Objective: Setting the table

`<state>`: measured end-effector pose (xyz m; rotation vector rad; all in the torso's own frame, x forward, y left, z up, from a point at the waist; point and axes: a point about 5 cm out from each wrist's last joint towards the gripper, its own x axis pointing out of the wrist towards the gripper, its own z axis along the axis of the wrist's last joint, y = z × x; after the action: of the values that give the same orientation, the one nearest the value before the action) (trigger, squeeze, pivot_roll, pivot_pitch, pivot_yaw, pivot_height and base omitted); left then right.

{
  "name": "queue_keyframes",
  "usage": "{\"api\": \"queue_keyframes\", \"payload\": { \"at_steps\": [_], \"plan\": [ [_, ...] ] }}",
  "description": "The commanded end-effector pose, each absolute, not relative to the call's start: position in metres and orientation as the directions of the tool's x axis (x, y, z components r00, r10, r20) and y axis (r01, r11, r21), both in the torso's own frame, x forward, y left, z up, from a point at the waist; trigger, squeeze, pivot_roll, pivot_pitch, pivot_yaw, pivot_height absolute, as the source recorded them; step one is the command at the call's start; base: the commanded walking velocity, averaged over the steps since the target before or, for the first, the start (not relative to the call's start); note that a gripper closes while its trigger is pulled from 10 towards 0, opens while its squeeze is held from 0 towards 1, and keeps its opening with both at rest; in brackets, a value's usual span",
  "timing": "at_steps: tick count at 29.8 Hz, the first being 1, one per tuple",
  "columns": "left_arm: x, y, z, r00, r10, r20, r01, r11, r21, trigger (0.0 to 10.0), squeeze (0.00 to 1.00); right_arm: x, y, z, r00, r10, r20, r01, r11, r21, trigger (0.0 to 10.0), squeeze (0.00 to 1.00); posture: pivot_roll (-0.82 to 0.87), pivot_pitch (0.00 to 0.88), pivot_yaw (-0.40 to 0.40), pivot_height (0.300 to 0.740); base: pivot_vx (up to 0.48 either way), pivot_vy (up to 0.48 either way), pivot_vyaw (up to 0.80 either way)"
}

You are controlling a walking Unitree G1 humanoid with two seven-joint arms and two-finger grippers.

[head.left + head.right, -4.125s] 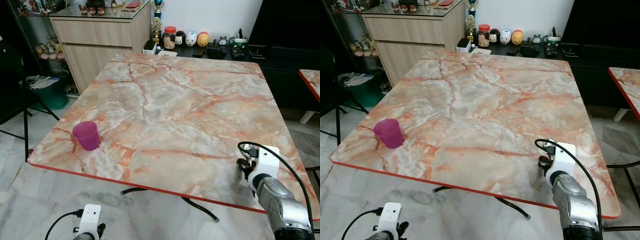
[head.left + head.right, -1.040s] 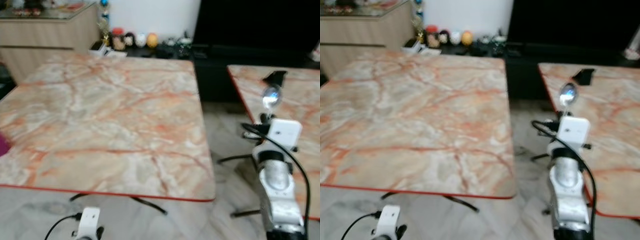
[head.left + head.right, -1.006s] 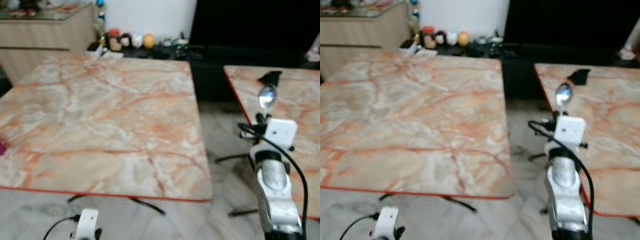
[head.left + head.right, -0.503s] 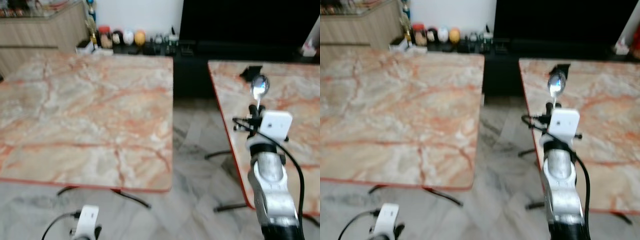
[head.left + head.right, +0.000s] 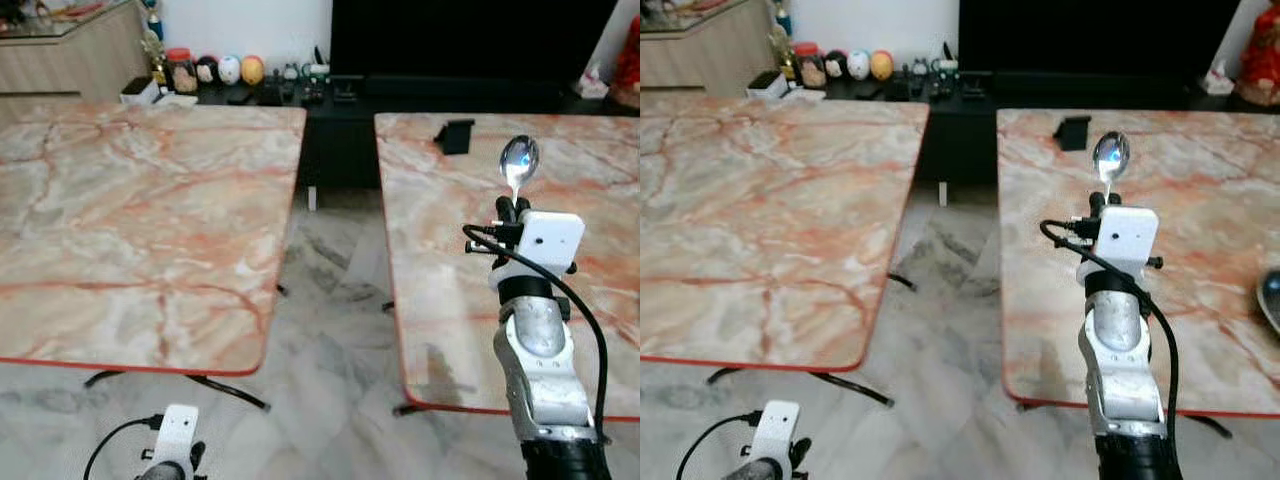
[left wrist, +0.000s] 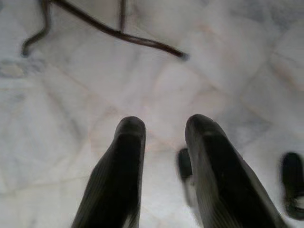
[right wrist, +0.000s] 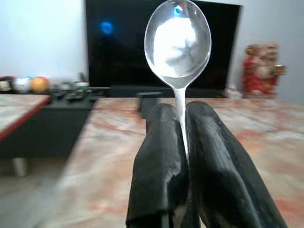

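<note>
My right gripper is raised in front of me, shut on the handle of a silver spoon that stands upright, bowl on top. The right wrist view shows the spoon's bowl above the two black fingers pinching its stem. The gripper hangs over the left part of the right-hand marble table. My left arm hangs low at the bottom left, its gripper open above the floor.
A second marble table with a red edge stands to the left, with a gap of floor between the two. A small black object sits at the far side of the right table. A dark bowl rim shows at the right edge. A black TV unit is behind.
The view has swung to the right: the left table and purple cup slid out leftward and the right table came further into view. My right gripper still holds the spoon upright.
</note>
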<state>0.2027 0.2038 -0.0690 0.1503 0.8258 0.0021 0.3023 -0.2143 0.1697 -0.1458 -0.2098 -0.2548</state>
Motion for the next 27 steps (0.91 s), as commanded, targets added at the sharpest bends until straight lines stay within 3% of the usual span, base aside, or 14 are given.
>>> {"api": "queue_keyframes", "payload": {
  "at_steps": [1,27],
  "plan": [
    [0.199,0.2099,-0.0701,0.667,0.071,-0.742,0.056,0.988,0.146,10.0,0.0,0.3041,-0.2109,0.1762,0.943,-0.225,0.245,0.258,0.96,-0.11,10.0,0.0,-0.05,0.0,0.0,0.74,0.0,-0.259,0.0],
    [0.1946,0.2089,-0.0729,0.652,0.066,-0.756,0.072,0.986,0.148,10.0,0.0,0.3033,-0.2154,0.1777,0.94,-0.236,0.245,0.269,0.956,-0.113,10.0,0.0,-0.05,0.0,0.007,0.74,0.0,-0.258,0.0]
  ]
}}
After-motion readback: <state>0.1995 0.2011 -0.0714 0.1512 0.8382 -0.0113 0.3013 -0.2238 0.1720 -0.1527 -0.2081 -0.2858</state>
